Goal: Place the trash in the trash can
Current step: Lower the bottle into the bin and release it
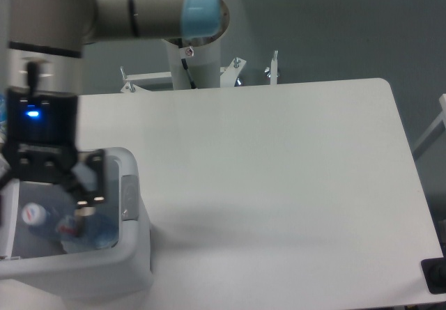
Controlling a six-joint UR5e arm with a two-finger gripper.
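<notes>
The trash can (136, 258) is a white rectangular bin at the table's front left corner, with a small grey tab (129, 197) on its right rim. My gripper (49, 183) hangs over the bin's opening. Its dark fingers (93, 177) are spread wide apart and nothing is between them. Inside the bin, below the gripper, lies a see-through bottle (43, 221) with a round pale end and a bluish patch beside it (78, 230). I cannot make out the wrapper; the gripper hides part of the bin's inside.
The white table (279, 171) stretches to the right of the bin. The arm's base column (194, 63) stands behind the table's far edge. A dark object (435, 275) sits at the front right corner.
</notes>
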